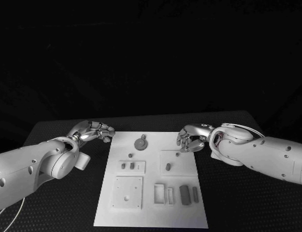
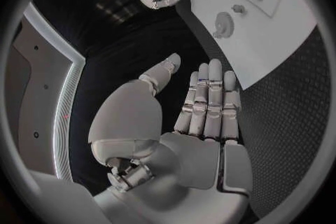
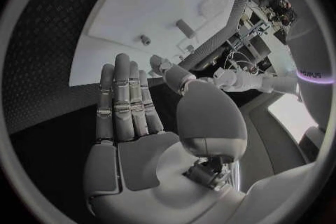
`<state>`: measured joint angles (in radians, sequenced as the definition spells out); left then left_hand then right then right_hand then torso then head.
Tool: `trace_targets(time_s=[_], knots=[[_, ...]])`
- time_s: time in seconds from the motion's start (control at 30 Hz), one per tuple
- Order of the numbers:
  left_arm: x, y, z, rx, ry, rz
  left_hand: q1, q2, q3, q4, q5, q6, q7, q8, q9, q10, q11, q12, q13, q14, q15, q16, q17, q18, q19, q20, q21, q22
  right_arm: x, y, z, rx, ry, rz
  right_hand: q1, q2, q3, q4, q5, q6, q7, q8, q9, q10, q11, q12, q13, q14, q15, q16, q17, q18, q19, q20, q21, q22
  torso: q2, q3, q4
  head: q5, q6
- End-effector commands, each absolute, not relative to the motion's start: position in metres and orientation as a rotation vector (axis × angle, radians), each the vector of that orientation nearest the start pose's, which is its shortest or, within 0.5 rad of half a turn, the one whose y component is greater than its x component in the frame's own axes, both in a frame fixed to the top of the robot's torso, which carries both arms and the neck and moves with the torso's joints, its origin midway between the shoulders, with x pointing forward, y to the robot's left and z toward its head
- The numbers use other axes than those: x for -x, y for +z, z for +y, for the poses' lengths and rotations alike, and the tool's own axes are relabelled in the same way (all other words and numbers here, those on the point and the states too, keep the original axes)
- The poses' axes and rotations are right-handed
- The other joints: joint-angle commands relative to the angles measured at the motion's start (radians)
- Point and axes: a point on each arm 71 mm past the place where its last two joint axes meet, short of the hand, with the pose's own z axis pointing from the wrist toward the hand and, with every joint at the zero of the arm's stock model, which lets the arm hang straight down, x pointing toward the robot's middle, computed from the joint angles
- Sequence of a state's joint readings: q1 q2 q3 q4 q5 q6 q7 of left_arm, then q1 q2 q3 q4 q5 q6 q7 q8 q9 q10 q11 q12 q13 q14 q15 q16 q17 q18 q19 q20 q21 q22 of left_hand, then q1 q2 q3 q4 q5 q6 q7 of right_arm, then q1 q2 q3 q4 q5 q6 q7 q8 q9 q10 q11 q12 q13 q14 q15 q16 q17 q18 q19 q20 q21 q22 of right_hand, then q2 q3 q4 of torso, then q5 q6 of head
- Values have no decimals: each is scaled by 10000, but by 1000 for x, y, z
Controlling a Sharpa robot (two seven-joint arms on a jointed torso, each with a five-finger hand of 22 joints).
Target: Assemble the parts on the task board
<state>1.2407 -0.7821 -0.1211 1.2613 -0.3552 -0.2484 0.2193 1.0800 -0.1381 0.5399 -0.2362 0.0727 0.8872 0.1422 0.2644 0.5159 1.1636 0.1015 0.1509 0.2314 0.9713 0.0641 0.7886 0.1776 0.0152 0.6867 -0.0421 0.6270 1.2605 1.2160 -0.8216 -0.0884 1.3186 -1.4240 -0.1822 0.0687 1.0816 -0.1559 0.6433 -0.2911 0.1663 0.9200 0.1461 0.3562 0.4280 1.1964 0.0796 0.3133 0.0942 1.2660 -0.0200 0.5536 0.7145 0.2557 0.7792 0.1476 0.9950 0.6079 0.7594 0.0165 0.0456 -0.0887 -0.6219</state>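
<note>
White task board (image 1: pixel 193 212) is lying in the middle of the black table (image 1: pixel 241 217), its near end carrying grey parts (image 1: pixel 185 194) in slots and a square plate (image 1: pixel 128 192); a grey gear-shaped part (image 1: pixel 141 143) is resting near its far end. Beside the board's far left corner, the left hand (image 1: pixel 95 131) is being held with fingers (image 2: pixel 209 102) straight and together, nothing gripped. At the far right corner, the right hand (image 1: pixel 191 137) is being held likewise, fingers (image 3: pixel 125 102) extended, holding nothing.
</note>
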Motion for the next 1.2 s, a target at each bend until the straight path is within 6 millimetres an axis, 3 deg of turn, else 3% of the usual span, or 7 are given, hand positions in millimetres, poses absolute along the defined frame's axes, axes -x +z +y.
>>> trace_targets(time_s=[0.03, 0.23, 0.3, 0.67, 1.03, 1.2], knots=[[-528, -205, 251, 8758, -12528, 16178, -51, 43, -73, -1, -16, -41, 61, 70, 16, 112, 26, -62, -18, 111, -22, -59, 53, 138, 36, 49, -38, -4, -507, -215, -238, 3600, 5226, 17780, -27, -143, 9, 8, -93, 71, -11, -14, 14, 105, 0, -129, 25, 106, -26, 115, 176, 61, 147, -76, 86, 30, -1, 15, 0, 37, -53], [-527, -204, 249, 8864, -12713, 16104, -61, 59, -90, -8, -17, -37, 104, 83, 13, 151, 70, -79, -31, 129, -21, -123, 82, 140, 50, 49, -63, -5, -500, -220, -230, 4268, 4862, 17603, -45, -299, 57, 15, -243, 119, -12, -41, 12, 182, -6, -339, 66, 140, -50, 210, 389, 61, 274, -156, 169, 53, 16, 17, -13, 30, -19], [-527, -204, 249, 8865, -12731, 16083, -63, 64, -94, -11, -17, -46, 121, 81, 9, 153, 81, -91, -38, 134, -20, -145, 93, 140, 54, 50, -73, -6, -499, -221, -227, 4403, 4775, 17575, -15, -387, 224, 38, -475, 163, -15, -56, 10, 231, -4, -465, 97, 135, -51, 223, 484, 61, 315, -179, 183, 49, 18, 21, -9, 27, -40], [-528, -204, 249, 8964, -12767, 16074, -96, 84, -117, -1, -16, -77, 240, 78, -9, 155, 102, -149, -73, 156, -11, -243, 152, 139, 73, 59, -121, -8, -498, -228, -216, 4739, 4534, 17309, -11, -594, 752, 64, -867, 218, -14, -136, -28, 342, -9, -788, 195, 263, -76, 339, 740, 61, 473, -250, 333, 99, 21, 16, 22, 55, -147], [-528, -204, 247, 8977, -12771, 16086, -112, 104, -131, 13, -19, -116, 273, 69, -27, 156, 113, -193, -98, 239, -36, -269, 227, 153, 146, 42, -127, 2, -499, -233, -209, 4951, 4453, 17324, 33, -612, 1267, 117, -1040, 326, -26, -151, -50, 484, -36, -951, 287, 321, -105, 440, 902, 61, 555, -315, 510, 184, 21, 10, 12, 81, -201], [-528, -205, 248, 8997, -12757, 16127, -122, 115, -135, 21, -17, -133, 282, 63, -34, 152, 117, -207, -106, 253, -41, -280, 246, 155, 161, 38, -131, 5, -499, -234, -209, 5130, 4297, 17441, 166, -584, 1808, 144, -1094, 509, -94, -99, -36, 664, -87, -1006, 382, 398, -154, 557, 1029, 61, 628, -365, 652, 249, 15, 25, 7, 73, -237]])
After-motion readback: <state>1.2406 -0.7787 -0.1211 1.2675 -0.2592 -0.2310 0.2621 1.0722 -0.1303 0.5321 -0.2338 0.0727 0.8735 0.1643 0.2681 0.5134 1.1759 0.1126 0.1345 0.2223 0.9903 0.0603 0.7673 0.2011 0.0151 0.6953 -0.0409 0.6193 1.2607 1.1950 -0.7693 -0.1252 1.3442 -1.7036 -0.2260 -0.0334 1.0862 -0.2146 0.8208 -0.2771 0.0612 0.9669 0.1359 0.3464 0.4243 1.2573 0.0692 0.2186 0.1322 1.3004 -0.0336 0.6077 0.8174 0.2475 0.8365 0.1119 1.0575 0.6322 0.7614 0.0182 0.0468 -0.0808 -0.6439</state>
